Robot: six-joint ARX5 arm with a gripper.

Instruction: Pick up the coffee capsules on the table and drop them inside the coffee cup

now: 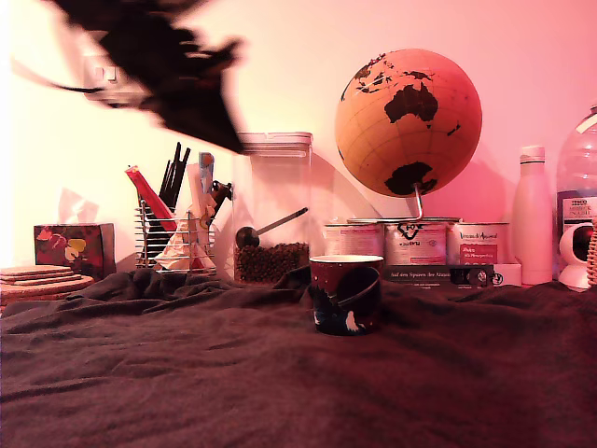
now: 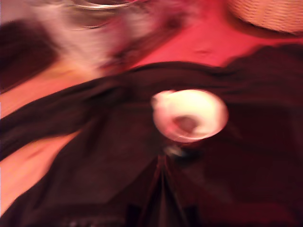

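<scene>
The coffee cup stands upright on the table, a little to the right of the middle in the exterior view. It is dark with a pale rim and light blotches. The wrist view looks down into the cup. A small dark shape lies on its pale bottom, too blurred to tell whether it is a coffee capsule. No capsule shows on the cloth. My gripper is a black motion-blurred mass high at the exterior view's upper left, well above and left of the cup. Its jaws cannot be made out.
Behind the cup, in the exterior view, stand a clear jar of beans with a scoop, a wire utensil rack, three pale tins, a globe, a white bottle and cork coasters. A woven basket shows in the wrist view.
</scene>
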